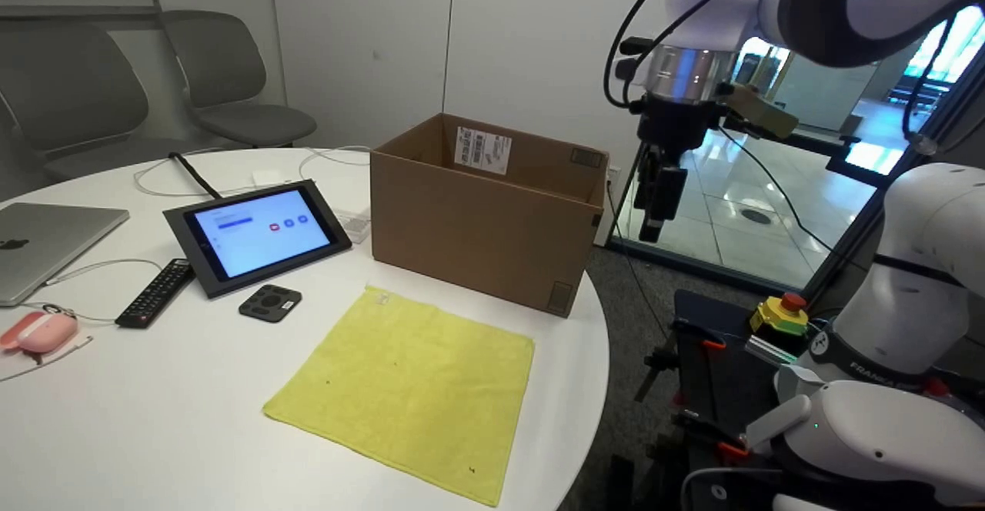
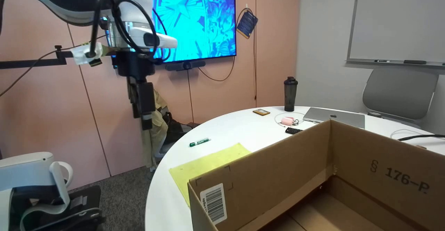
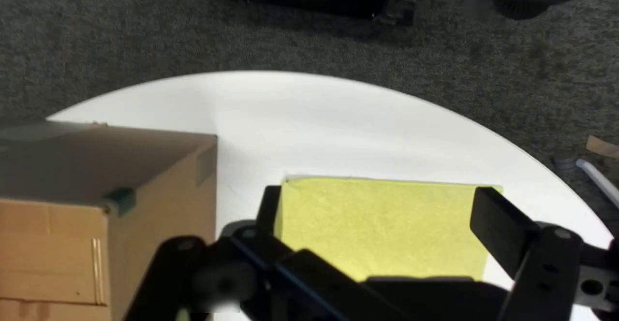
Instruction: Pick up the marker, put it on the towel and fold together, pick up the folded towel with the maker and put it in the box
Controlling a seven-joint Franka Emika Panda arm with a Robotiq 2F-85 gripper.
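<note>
Gripper (image 3: 377,211) spread wide, holding nothing. Green marker (image 2: 199,142) lying on bench (image 1: 154,419) near yellow towel (image 1: 415,395), side away from cardboard box (image 1: 477,238). Marker probably light, stiff, slick, apt to roll: pinch mid-barrel, crosswise. Towel probably limp; once folded, grip over marker.

I see a round white tabletop (image 1: 154,434) above dark carpet (image 3: 145,36), with two grey chairs (image 1: 219,57) near pale wall panels (image 1: 354,49). An exterior view gives me a salmon-pink wall (image 2: 274,57) bearing a lit screen (image 2: 194,18), plus a whiteboard (image 2: 399,22); through dark-framed glass (image 1: 831,103) I get a bright, shiny tiled floor (image 1: 835,207).
</note>
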